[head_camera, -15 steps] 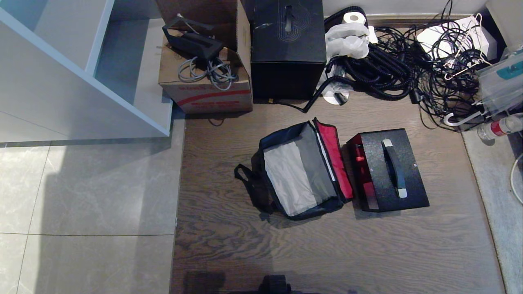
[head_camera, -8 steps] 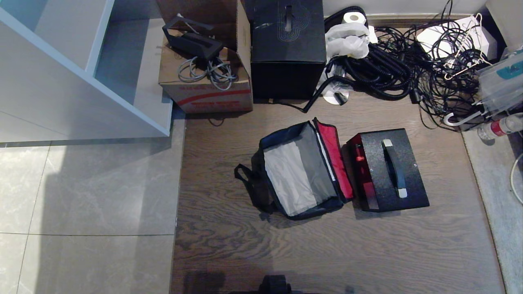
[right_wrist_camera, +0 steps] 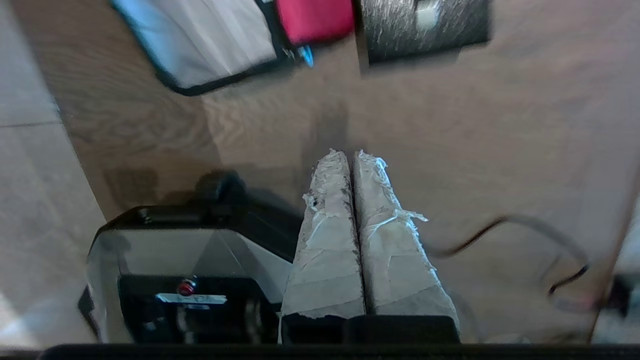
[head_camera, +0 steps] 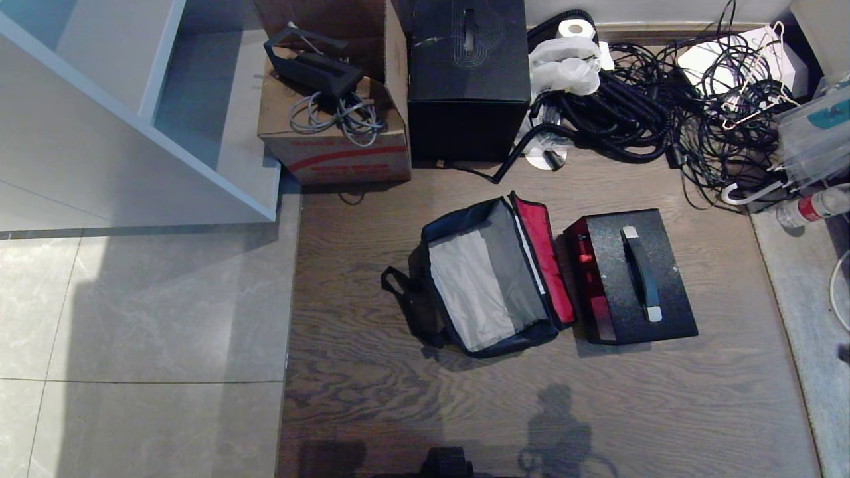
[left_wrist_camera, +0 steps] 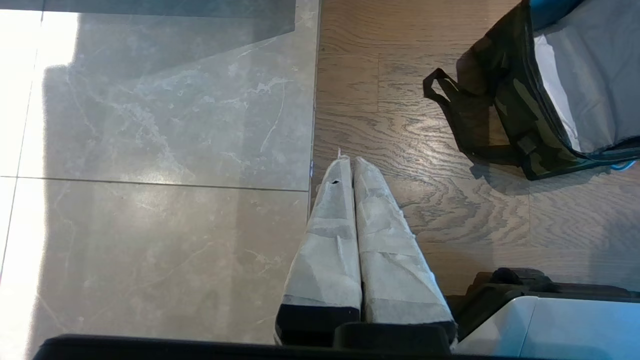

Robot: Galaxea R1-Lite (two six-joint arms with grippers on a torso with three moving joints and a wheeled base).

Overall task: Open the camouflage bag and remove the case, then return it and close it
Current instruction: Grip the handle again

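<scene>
Against the earlier head views the bag, case and clutter had not shifted; the one change was a new arm-shaped shadow [head_camera: 556,431] on the wood floor [head_camera: 664,411] in front of the bag, judged to be cast by the right arm, though neither arm itself showed in the head view. The camouflage bag [head_camera: 488,279] lay open on the floor, lid folded back with red lining up, grey interior empty. The case [head_camera: 631,275] sat just beside it on the robot's right, handle [head_camera: 641,273] up, so removal looked done and return pending. Right claw [right_wrist_camera: 350,156] was closed and empty, above bare floor short of both items. Left claw [left_wrist_camera: 348,162] was closed, empty, over the floor seam, apart from the bag's strap [left_wrist_camera: 445,97]. Risks: fingers pressed together cannot take the handle unless opened first; the floppy lid could fall across the opening; the case could snag on the soft bag rim.
</scene>
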